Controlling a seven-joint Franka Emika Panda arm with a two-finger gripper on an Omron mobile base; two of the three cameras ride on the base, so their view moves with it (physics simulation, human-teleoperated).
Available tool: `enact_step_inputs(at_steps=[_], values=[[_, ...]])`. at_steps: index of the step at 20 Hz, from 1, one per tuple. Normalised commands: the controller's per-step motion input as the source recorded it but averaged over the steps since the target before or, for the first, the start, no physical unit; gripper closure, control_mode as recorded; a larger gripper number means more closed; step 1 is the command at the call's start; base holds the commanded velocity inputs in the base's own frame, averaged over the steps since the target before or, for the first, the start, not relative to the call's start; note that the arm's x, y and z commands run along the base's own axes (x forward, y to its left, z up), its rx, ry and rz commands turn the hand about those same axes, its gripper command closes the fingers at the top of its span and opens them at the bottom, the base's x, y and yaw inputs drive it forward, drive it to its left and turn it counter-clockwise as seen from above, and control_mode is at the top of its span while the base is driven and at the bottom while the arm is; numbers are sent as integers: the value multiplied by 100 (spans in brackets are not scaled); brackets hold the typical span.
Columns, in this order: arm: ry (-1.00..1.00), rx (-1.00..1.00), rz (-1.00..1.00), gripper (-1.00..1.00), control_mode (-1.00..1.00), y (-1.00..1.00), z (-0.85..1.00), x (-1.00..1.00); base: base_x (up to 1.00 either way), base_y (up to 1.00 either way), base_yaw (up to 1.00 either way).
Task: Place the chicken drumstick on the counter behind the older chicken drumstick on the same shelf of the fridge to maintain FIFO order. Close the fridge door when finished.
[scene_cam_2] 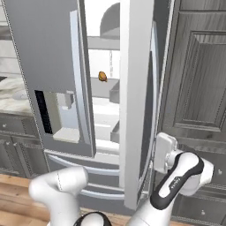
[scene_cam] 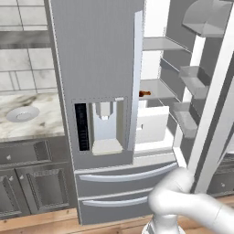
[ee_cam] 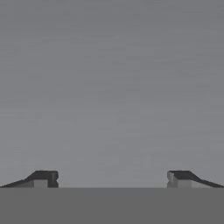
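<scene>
Chicken drumstick (scene_cam: 145,93) lies on the grey shelf (scene_cam: 157,89) inside the fridge (scene_cam: 98,68), seen through the gap beside the half-open right door (scene_cam_2: 134,101). The gripper (ee_cam: 112,179) faces a brushed-grey surface at close range; its 2 fingertips (ee_cam: 43,178) stand wide apart with nothing between them. Whether they touch that surface cannot be told.

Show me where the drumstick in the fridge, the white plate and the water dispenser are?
chicken drumstick (scene_cam_2: 103,76), right base view, on its fat middle.
white plate (scene_cam: 22,114), left base view, on its centre.
water dispenser (scene_cam: 106,124), left base view, on its recess.
</scene>
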Motion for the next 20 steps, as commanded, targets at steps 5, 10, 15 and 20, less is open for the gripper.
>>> enact_step_inputs(at_steps=[5, 10, 15, 20], values=[[0, -6, 0, -100, -100, 100, 12, 0, 0, 0, 0], [0, -5, -6, -100, -100, 100, 19, 3, 0, 0, 0], [3, -6, -11, -100, -100, 83, 41, 33, 0, 0, 0], [3, -12, -19, -100, -100, 66, 48, 53, 0, 0, 0]])
